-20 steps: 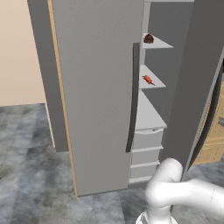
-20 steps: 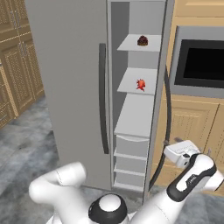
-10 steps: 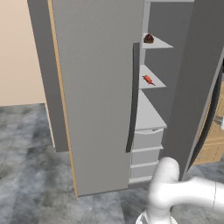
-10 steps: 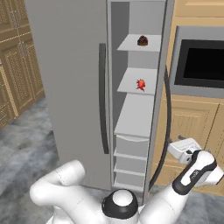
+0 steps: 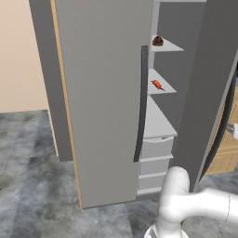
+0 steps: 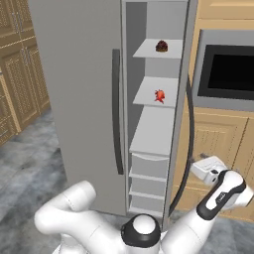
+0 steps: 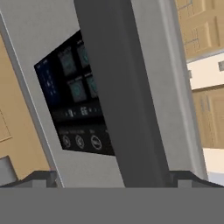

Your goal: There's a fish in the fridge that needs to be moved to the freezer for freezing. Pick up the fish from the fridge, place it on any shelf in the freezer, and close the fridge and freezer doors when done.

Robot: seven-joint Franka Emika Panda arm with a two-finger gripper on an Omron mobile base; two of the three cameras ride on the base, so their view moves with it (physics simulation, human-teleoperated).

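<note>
The small red-orange fish (image 6: pixel 159 95) (image 5: pixel 157 84) lies on the middle light-grey shelf (image 6: pixel 149 101) of the open freezer (image 6: pixel 163 25). The fridge door (image 6: pixel 74 74) (image 5: pixel 102 93) stands shut, its dark bar handle (image 6: pixel 116 109) beside the freezer opening. The freezer door (image 5: pixel 204 93) hangs open, seen edge-on. My gripper (image 6: pixel 202 166) (image 7: pixel 114 177) is low on the right at that door's outer face, open. The door's dark handle (image 7: pixel 120 96) (image 6: pixel 188 144) runs up close in front, between my fingertips (image 7: pixel 41 177).
A dark red-brown lump (image 6: pixel 161 46) (image 5: pixel 158 41) sits on the freezer's top shelf. Grey drawers (image 6: pixel 149 166) fill the freezer's lower part. A built-in oven (image 6: pixel 228 64) and wooden cabinets (image 6: pixel 218 134) stand right of the freezer door. A dark control panel (image 7: pixel 74 105) is set in the door.
The arm has swung a little further right, carrying the hand slightly right along the outside of the freezer door. The jaws have stayed open. Fish and doors have not moved.
</note>
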